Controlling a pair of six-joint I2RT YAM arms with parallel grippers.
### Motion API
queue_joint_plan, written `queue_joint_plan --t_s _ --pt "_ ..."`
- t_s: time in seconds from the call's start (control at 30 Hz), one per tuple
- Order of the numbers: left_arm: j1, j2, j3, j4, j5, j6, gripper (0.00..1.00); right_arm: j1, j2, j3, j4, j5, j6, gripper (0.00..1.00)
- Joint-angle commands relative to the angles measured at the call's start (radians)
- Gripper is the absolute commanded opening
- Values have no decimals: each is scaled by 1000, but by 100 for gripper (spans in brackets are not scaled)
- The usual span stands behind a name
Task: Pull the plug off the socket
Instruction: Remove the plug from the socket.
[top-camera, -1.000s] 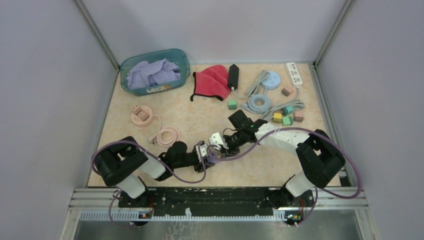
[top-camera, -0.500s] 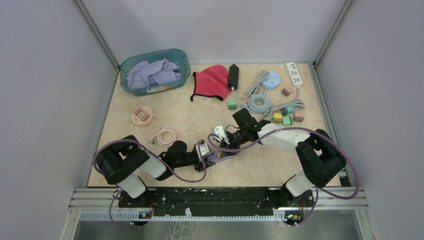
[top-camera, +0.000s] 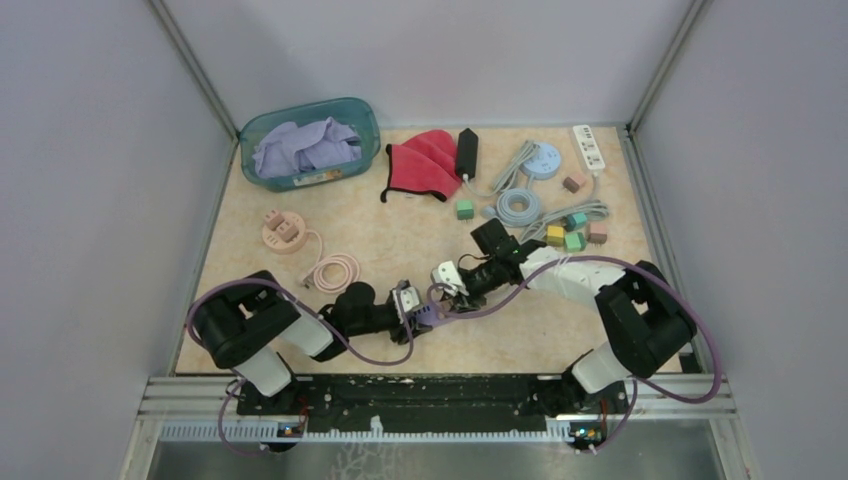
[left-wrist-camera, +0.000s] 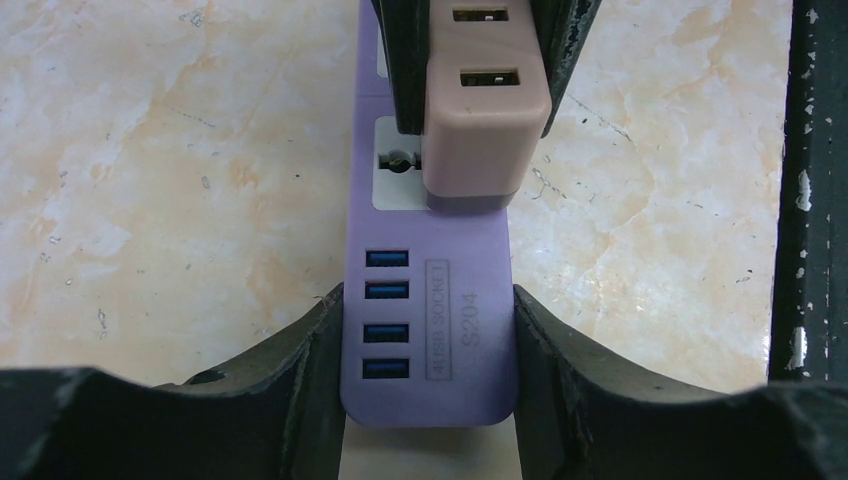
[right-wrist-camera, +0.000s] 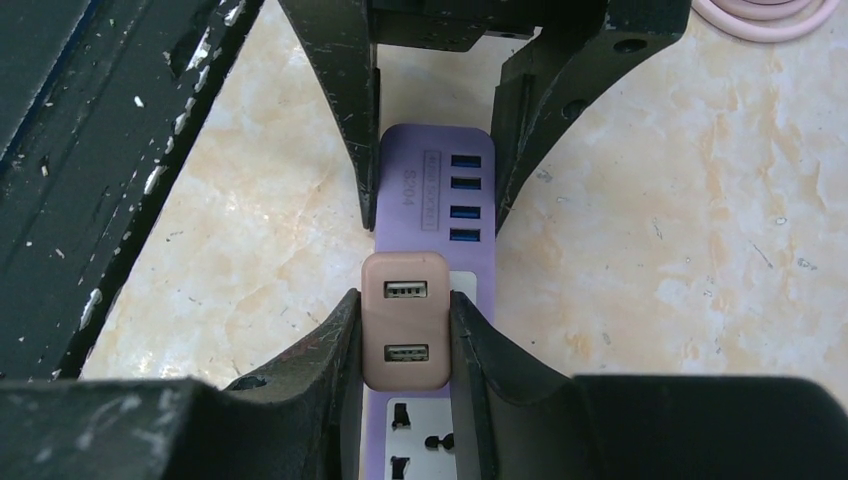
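Note:
A purple socket strip (left-wrist-camera: 430, 300) with blue USB ports lies on the marbled tabletop, and my left gripper (left-wrist-camera: 428, 312) is shut on its near end, a finger on each long side. A pink two-port USB plug (right-wrist-camera: 405, 320) stands over the strip's white outlet, with my right gripper (right-wrist-camera: 405, 305) shut on its sides. The left wrist view shows this plug (left-wrist-camera: 485, 120) partly uncovering the outlet. Whether its pins are still in is hidden. From above, the left gripper (top-camera: 412, 305) and right gripper (top-camera: 448, 278) meet at the front centre.
At the back stand a teal basket (top-camera: 310, 143) of cloth, a red cloth (top-camera: 425, 160), a black adapter (top-camera: 466, 152), a blue round socket (top-camera: 543, 160) and a white power strip (top-camera: 590, 147). Coloured cubes (top-camera: 570, 235) lie right of centre. A pink round socket (top-camera: 283, 230) lies left.
My right gripper has barely moved and still holds the pink plug. The left gripper and the purple strip have stayed in place.

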Motion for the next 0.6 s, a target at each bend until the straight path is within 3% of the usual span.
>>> queue_joint_plan --t_s 0.0,0.33,0.57 --pt "-2 24 23 -6 31 -22 0 42 -48 6 88 -60 68 0" --pt "-3 47 34 -9 42 -32 0 58 -46 -11 351 9 380 0" --pt "-2 44 26 -9 36 -32 0 18 -46 -6 369 59 402 0"
